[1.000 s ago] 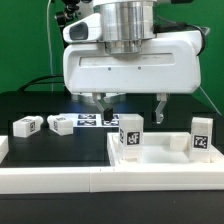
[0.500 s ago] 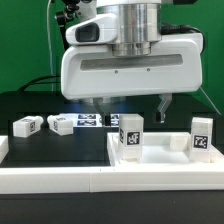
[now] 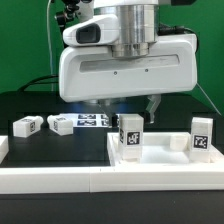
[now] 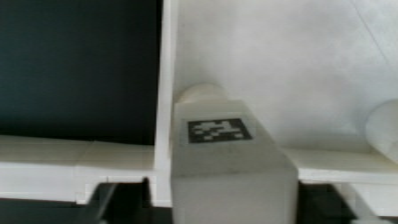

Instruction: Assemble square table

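The square table's white slab (image 3: 165, 162) lies flat in the exterior view's right half, its raised rim (image 4: 169, 50) bordering the black table. A stubby white leg (image 3: 131, 137) (image 4: 217, 130) stands upright on it, tag facing front. My gripper (image 3: 126, 108) (image 4: 222, 200) hangs straight over this leg, one dark finger (image 4: 121, 197) on each side of its top. The jaws stand narrow around the leg, and whether the pads touch it is not visible. A second leg (image 3: 202, 138) stands upright at the slab's right end.
Two more tagged legs (image 3: 27, 125) (image 3: 60, 124) lie on the black table at the exterior view's left. The marker board (image 3: 92, 121) lies flat behind them. A long white border rail (image 3: 60, 180) runs along the front.
The jaws have narrowed: the finger on the exterior view's right has moved inward toward the upright leg. The gripper body has stayed over the same spot.
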`<action>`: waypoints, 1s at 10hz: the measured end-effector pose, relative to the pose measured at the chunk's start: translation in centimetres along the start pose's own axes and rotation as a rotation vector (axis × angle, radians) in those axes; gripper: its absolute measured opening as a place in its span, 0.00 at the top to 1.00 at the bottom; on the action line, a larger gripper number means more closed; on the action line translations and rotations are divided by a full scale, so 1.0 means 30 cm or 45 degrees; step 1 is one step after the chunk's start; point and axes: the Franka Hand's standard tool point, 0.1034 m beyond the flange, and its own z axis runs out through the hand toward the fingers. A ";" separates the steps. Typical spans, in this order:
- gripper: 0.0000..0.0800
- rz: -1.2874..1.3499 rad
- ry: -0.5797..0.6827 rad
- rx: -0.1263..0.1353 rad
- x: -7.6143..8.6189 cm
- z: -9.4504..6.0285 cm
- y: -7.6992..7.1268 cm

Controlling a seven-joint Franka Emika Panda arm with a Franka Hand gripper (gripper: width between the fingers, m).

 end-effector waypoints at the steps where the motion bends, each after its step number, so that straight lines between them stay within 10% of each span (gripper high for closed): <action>1: 0.61 0.000 0.001 0.000 0.000 0.000 0.001; 10: 0.64 0.883 0.034 0.052 -0.002 0.003 0.008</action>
